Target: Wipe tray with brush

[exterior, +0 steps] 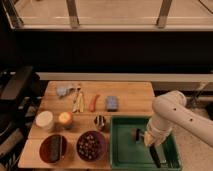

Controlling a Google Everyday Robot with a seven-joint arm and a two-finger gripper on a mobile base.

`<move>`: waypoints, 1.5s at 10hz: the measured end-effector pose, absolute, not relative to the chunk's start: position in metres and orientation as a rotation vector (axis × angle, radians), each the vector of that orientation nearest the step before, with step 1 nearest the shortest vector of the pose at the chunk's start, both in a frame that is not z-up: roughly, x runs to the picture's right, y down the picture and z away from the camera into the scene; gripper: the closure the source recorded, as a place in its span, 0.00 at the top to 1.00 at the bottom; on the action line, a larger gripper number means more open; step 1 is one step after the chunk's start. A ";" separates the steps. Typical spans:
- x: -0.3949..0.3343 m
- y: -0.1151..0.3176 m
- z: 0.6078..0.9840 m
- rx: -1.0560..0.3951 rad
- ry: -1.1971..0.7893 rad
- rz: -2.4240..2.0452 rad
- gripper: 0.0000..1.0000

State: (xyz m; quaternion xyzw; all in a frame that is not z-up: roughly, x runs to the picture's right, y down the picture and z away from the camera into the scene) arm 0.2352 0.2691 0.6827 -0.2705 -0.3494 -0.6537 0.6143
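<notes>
**A:** Where is the tool (151, 148)?

**B:** Over the right half of the tray (125, 150). It points down from the white arm (172, 112), which bends in from beyond the tray's right rim.

**A:** Released or clenched?

**B:** Clenched on the brush (156, 159), as far as I can see. The slim black handle runs down out of the tool toward the tray's near right corner. Its lower end is over the tray's near rim, but I can't tell if it touches.

**A:** And the tray itself?

**B:** It lies flat on the right end of the wooden counter (135, 92).

**A:** What else is there?

**B:** A small metal cup (100, 121) stands just beside the tray's far left corner. A blue-grey block (112, 103) lies beyond the tray's far rim, and a red-handled tool (94, 102) lies left of that. A dark bowl (91, 145) full of dark round pieces sits near the tray's left rim. A reddish bowl (53, 148) is farther out the same way. A white round tub (44, 120) and an orange cup (65, 119) stand well apart from the tray, to its left.
</notes>
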 end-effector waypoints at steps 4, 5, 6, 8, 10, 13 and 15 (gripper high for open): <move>0.265 0.264 0.675 -0.671 -0.731 -1.453 0.00; 0.270 0.260 0.675 -0.687 -0.717 -1.450 0.00; 0.273 0.254 0.679 -0.705 -0.708 -1.452 0.00; 0.273 0.244 0.693 -0.729 -0.710 -1.459 0.00; 0.264 0.251 0.708 -0.735 -0.740 -1.473 0.00; 0.257 0.269 0.709 -0.726 -0.777 -1.463 0.00; 0.253 0.289 0.695 -0.721 -0.795 -1.448 0.00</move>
